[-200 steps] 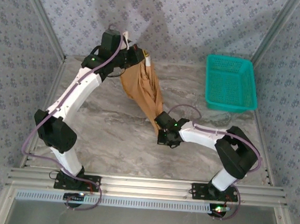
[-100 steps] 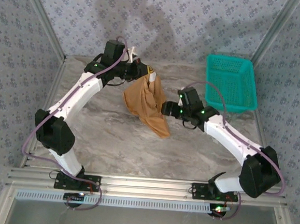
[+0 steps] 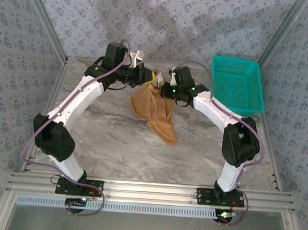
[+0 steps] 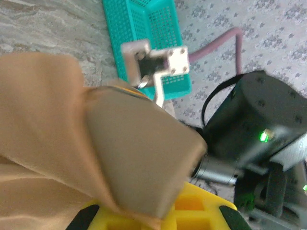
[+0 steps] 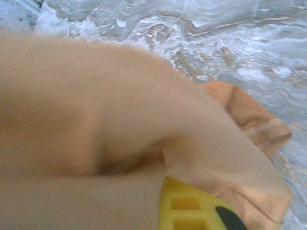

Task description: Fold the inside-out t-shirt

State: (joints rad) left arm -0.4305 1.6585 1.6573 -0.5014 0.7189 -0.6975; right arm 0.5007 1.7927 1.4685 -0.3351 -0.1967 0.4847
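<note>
Tan t-shirt (image 5: 96, 120) draped over yellow end effector pad (image 5: 184, 211), marbled table (image 5: 240, 38) beyond

My left arm (image 3: 79, 97) reaches up from its base with the elbow out to the left and the forearm turned rightward. My right arm (image 3: 214, 110) rises to a bent elbow and stretches back leftward, so the two wrists face each other over the far middle. The left gripper (image 3: 148, 77) and right gripper (image 3: 159, 87) sit just beside one another, each pinched closed on the inside-out t-shirt (image 3: 155, 109).
</note>
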